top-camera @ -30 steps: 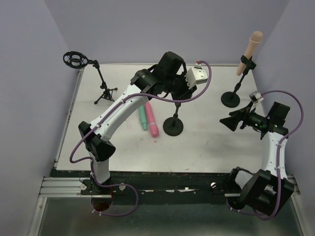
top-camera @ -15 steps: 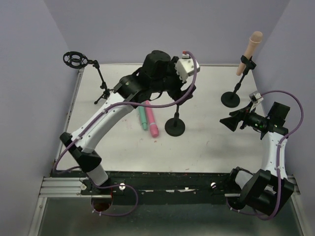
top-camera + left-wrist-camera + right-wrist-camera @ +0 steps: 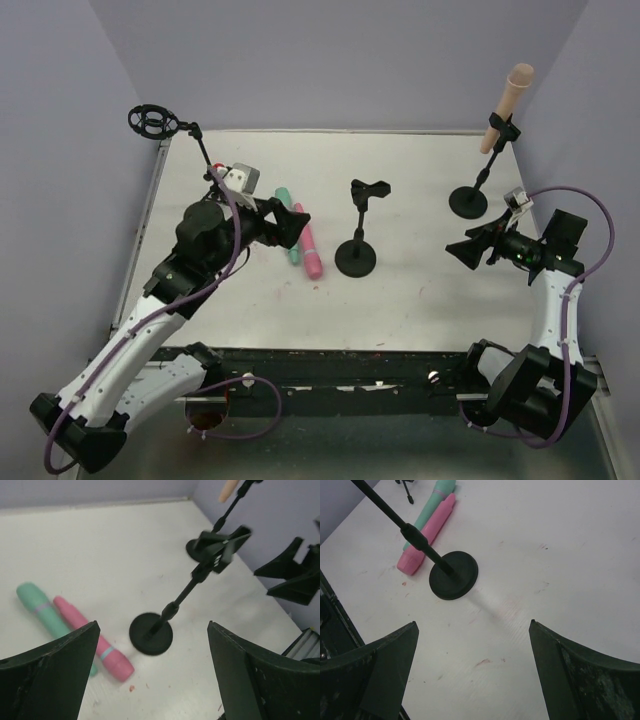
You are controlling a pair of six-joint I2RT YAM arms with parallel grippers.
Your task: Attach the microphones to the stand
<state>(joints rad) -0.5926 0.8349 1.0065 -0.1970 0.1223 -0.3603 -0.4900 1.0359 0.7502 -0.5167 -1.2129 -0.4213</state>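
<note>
Just below the left claw [image 3: 292, 226], spread and empty, the pink microphone [image 3: 312, 257] and teal microphone [image 3: 284, 198] lie side by side on the table [image 3: 420, 290], long axes far-to-near; the right claw [image 3: 466, 250], also spread, sits well apart.

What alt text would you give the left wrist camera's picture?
A black stand with an empty clip stands on a white table, seen between two wide-open fingers. A teal microphone and a pink microphone lie side by side to its left.
</note>
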